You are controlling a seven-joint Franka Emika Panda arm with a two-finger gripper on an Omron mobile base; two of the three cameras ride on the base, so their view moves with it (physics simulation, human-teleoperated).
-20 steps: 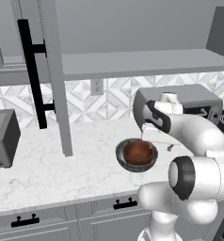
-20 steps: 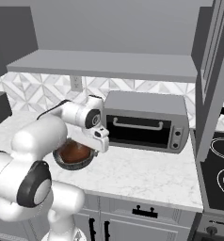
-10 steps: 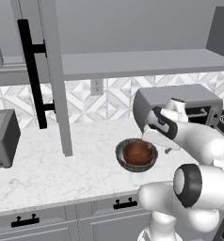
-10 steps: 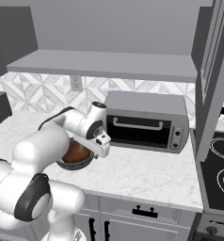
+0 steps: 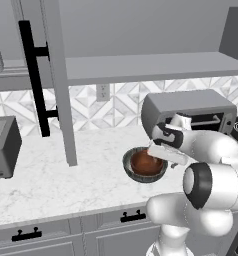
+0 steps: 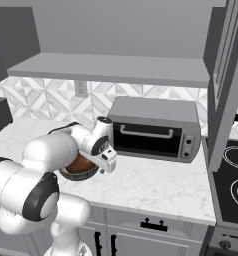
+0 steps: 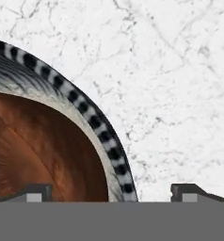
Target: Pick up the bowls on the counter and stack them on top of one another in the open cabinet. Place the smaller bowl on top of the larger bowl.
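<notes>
The smaller bowl (image 5: 145,162) sits inside the larger bowl (image 5: 129,170) on the table (image 5: 61,182), left of the toaster oven (image 5: 191,106), below the cabinet shelf (image 5: 146,67).

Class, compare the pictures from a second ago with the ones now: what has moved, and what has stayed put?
The gripper has come down beside the stacked bowls, its open fingers now straddling the larger bowl's rim on the arm's side. Nothing is gripped or let go yet. The smaller bowl sits inside the larger one on the counter as before; the toaster oven and the cabinet have not moved.
</notes>
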